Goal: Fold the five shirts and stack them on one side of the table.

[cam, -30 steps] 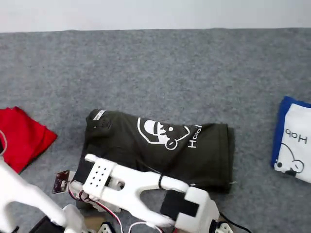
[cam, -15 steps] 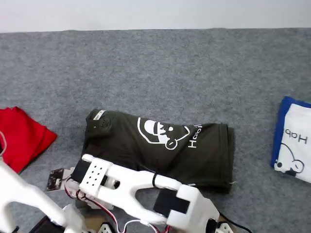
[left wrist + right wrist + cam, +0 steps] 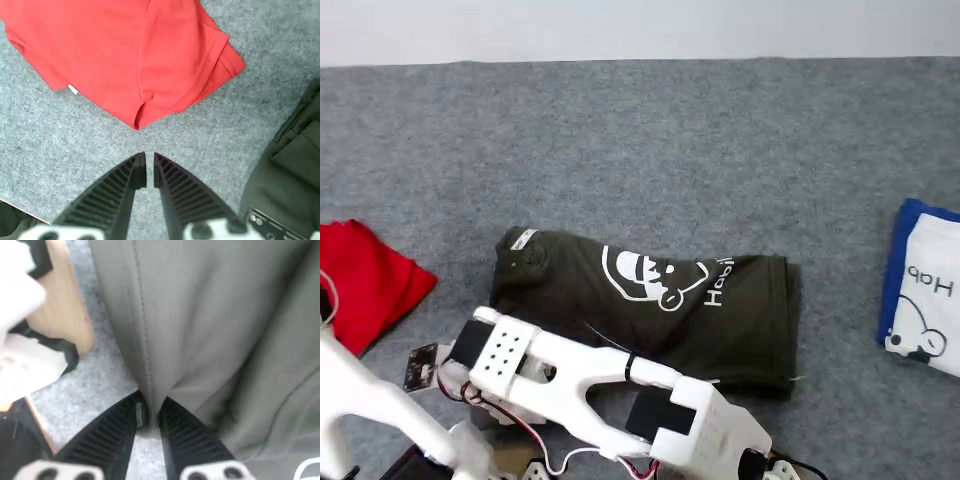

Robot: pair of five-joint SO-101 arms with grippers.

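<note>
A dark olive shirt [image 3: 650,300] with a white print lies folded in the middle of the grey mat. My right arm [image 3: 580,375] stretches across its near edge to its near left corner. In the right wrist view my right gripper [image 3: 150,412] is shut on the stitched edge of that shirt [image 3: 210,330]. A red shirt [image 3: 365,280] lies folded at the left. My left gripper [image 3: 149,172] is shut with nothing in it, well above bare mat, between the red shirt [image 3: 130,55] and the dark shirt [image 3: 295,170].
A folded blue shirt with a white printed front [image 3: 925,295] lies at the right edge. A tan wooden block [image 3: 65,300] stands by the arm bases at the near edge. The far half of the mat [image 3: 640,130] is bare.
My right arm has shifted left along the near edge with the dark shirt's edge in its gripper, and the shirt's print has slid slightly left. The red and blue shirts have not moved.
</note>
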